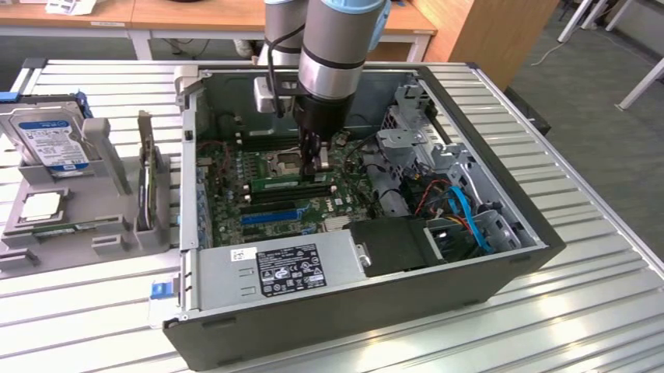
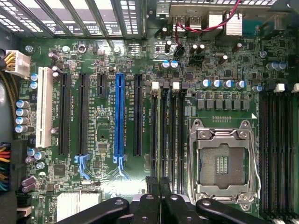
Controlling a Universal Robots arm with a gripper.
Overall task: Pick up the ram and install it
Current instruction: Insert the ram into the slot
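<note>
Over the motherboard [image 2: 100,121], closed jaws sit against the slotted ram [image 1: 285,184].

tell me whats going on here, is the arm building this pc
A robot arm is reaching down into an open computer case. Its gripper is shut, with the tips at the memory slots beside the empty processor socket. The ram lies along one of those slots. Whether it is fully seated can't be told.

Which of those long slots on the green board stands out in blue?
The blue slot, with black slots on both sides; the only other coloured one is the white slot at the row's end.
</note>
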